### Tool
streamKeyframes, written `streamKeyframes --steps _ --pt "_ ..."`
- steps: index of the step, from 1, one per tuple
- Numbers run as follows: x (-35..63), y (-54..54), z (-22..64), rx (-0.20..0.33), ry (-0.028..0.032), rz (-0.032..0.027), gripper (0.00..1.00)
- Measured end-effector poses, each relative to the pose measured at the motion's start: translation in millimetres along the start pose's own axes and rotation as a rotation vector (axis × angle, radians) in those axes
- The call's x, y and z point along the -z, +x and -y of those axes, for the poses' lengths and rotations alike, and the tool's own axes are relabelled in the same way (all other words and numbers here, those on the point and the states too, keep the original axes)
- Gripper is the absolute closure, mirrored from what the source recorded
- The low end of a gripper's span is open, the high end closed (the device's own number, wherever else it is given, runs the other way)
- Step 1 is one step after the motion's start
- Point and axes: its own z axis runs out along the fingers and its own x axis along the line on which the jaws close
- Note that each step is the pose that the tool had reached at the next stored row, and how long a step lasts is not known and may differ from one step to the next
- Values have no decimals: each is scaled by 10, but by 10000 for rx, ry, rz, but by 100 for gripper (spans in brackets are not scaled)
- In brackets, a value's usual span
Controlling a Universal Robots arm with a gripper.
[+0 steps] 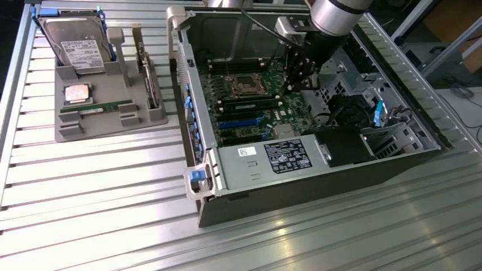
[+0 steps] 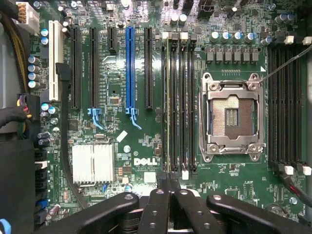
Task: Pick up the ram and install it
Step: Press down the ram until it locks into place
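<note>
Nearest in the exterior view is the labelled metal panel [image 1: 260,159] at the near edge of the open computer case [image 1: 301,195]. Behind it, on the motherboard [image 1: 285,116], the ram [image 1: 250,104] stands upright in a memory slot, between the blue slot [image 1: 239,123] and the processor socket [image 1: 246,84]. The gripper [image 1: 290,88] is a little farther, beside the end of the ram which points to the exterior view's right. Its fingers are pressed together, and I see nothing pinched in them. Near the front edge of the grey tray [image 1: 113,129], on the tabletop, lies a second stick [image 1: 105,108].

What could go wrong, I judge: if the ram is seated at one end but high at the other, a push on one end may tilt it or bend the board. If the closed fingers come down a little to the side, they may slip off the edge and hit a neighbour slot or a latch.

The exterior view gives the broad face of the ram, and also the tray. The wrist view gives its thin top edge, in line with the slots, and the fingertips near one end. Whether it is fully seated, I cannot tell.
</note>
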Motion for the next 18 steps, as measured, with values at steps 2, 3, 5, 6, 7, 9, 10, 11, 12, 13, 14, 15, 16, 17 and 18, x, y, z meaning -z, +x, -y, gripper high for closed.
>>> streamKeyframes --steps 2,3,5,6,7,9,10,11,12,13,14,15,16,17,18 --pt "-57 -23 -13 0 0 0 90" --pt "-89 -29 -16 1 0 2 90" --pt "-122 -28 -17 0 0 1 90" --pt "-144 -28 -21 0 0 1 90" --pt "-160 -27 -24 0 0 1 90" --pt "-193 -27 -27 1 0 1 90" --pt "-207 -26 -28 0 0 0 90" --pt "-222 -26 -29 1 0 1 90" --pt "-241 -26 -28 2 0 1 90" --pt "-245 -25 -28 1 0 0 90" --pt "-245 -25 -29 0 -1 -2 90" --pt "-246 -25 -29 0 -1 -2 90" --pt "-249 -24 -28 1 1 3 90" --pt "-253 -23 -28 0 0 2 90" --pt "-261 -21 -28 -1 0 2 90"
